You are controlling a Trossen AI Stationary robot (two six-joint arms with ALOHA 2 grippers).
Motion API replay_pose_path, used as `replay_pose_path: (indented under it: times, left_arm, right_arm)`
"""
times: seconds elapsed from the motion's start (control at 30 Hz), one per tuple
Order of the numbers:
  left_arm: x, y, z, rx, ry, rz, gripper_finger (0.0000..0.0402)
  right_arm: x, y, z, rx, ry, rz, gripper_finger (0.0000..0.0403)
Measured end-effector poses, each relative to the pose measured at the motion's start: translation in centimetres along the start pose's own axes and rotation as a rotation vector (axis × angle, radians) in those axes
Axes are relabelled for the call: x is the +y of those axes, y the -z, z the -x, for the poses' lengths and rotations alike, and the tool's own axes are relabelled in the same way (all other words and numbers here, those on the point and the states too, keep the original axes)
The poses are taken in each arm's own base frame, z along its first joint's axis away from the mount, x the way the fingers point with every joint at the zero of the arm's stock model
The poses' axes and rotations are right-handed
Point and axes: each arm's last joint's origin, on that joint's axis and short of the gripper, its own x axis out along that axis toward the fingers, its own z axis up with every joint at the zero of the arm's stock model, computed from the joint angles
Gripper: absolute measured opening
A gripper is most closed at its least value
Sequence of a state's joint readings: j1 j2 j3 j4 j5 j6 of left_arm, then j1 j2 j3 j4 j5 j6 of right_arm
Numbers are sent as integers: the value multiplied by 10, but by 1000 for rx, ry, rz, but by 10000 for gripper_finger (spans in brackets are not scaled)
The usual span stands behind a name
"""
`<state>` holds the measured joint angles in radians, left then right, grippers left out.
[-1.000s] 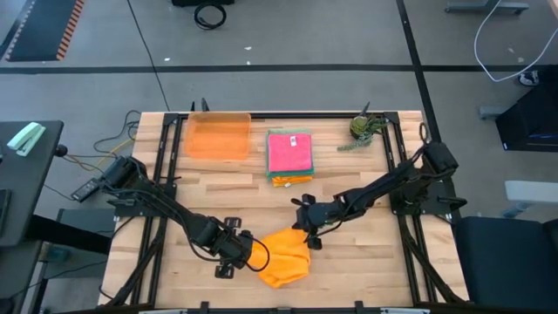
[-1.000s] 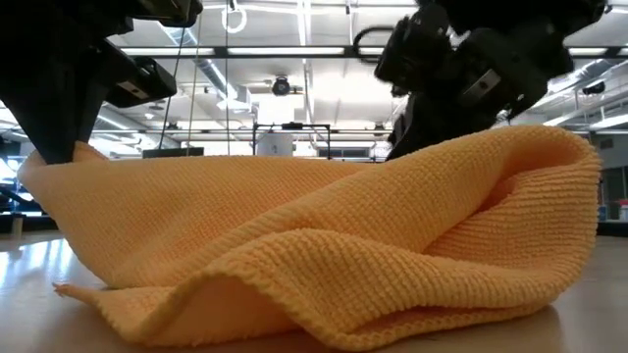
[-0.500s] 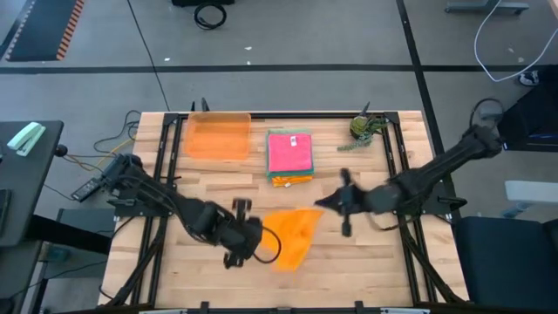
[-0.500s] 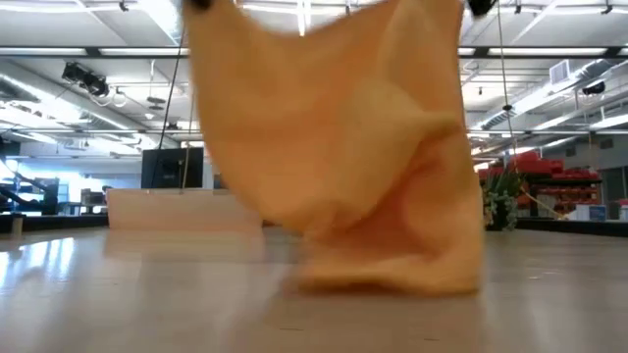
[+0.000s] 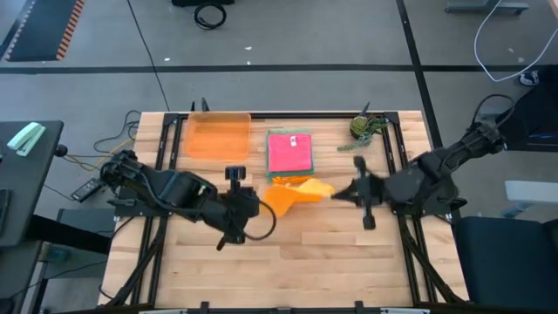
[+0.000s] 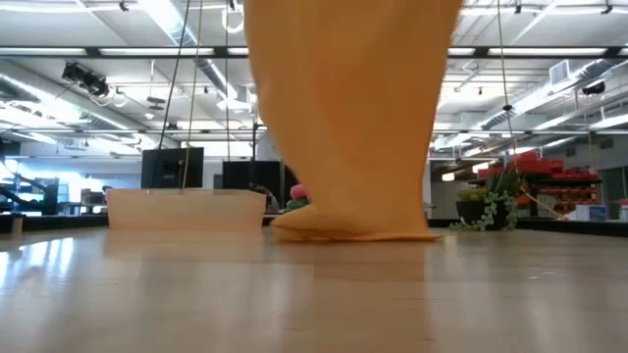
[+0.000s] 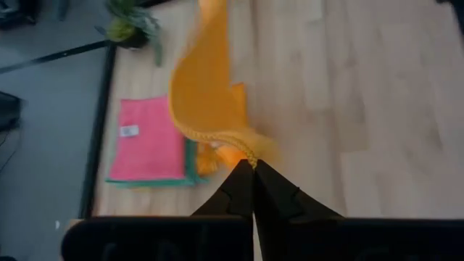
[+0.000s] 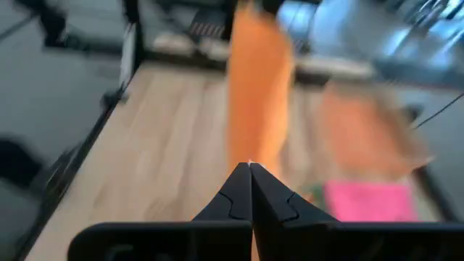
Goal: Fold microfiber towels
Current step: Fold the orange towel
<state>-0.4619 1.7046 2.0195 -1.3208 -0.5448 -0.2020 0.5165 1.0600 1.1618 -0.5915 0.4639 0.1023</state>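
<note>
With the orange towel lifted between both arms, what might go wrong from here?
1. The left gripper and right gripper each pinch only an edge of the orange towel; it may slip out of the shut jaws.
2. Its lower end drags on the table and may bunch into a crooked fold.
3. It hangs close to the pink-topped stack and could disturb it.

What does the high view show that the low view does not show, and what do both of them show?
Only the high view shows both arms: the left gripper and the right gripper, each shut on an edge of the orange towel and holding it up between them, near the stack of folded towels with the pink towel on top. Only the low view shows that the towel's lower end touches the table while the rest hangs. Both show the towel, the orange tray and the small plant.
</note>
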Motion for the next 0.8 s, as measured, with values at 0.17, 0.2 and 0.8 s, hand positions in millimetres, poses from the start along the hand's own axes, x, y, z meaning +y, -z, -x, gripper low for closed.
replay_pose_path:
  times: [0.17, 0.2, 0.8]
  left_arm:
    - [-32, 9, -3, 55, 194, 29, 11]
    - [-42, 11, -7, 62, 253, 43, 10]
    - [-145, 135, -149, -131, 416, 291, 15]
  right_arm:
    - [46, 28, -26, 171, -181, -23, 0]
    - [59, 36, -32, 209, -209, -25, 0]
    - [156, 183, -138, 478, -150, -191, 6]
